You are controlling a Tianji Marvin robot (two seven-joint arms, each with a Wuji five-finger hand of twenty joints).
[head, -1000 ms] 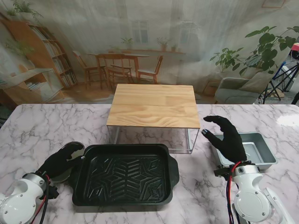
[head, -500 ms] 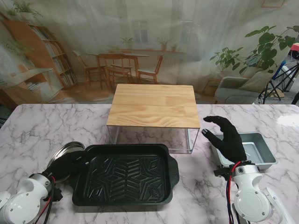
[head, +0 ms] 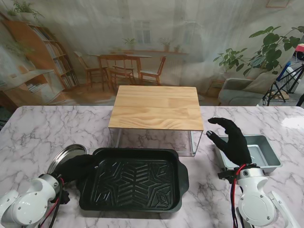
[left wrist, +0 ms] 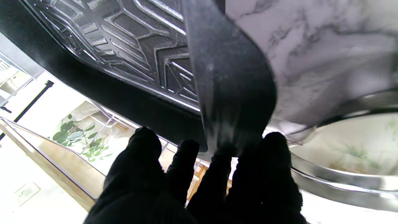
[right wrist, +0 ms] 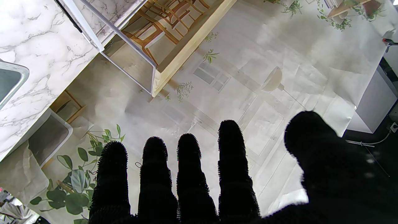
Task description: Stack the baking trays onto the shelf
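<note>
— That black tray point(head: 133, 184) lying in front of the shelf, on the side nearest the robot: how do you reckon it handles?

— Stiff and fairly heavy, I'd judge. Dark matte metal, a raised chevron pattern pressed into the floor, rounded corners, a flared lip at each short end. Those lips are where I'd take it, one per hand, since it's wide.

— And the left hand point(head: 78, 167)?

— It's at the tray's left lip. From the wrist camera the gloved fingertips point(left wrist: 183, 152) crowd right against the handle edge, partly curled, but I can't tell whether they actually grip it.

— The right hand point(head: 232, 142)?

— Raised, fingers spread, holding nothing, hovering over the near end of the small silver tray point(head: 263, 152). That one's a deeper rectangular pan, shiny, probably light and a bit slippery.

— Something oval by the left hand?

— A polished oval metal dish point(head: 64, 156), just beside the black tray's left end, partly hidden.

— And the shelf point(head: 156, 107)?

— Pale wooden plank top on thin metal legs, bare on top, standing on the white marble-look table point(head: 33, 128).
</note>
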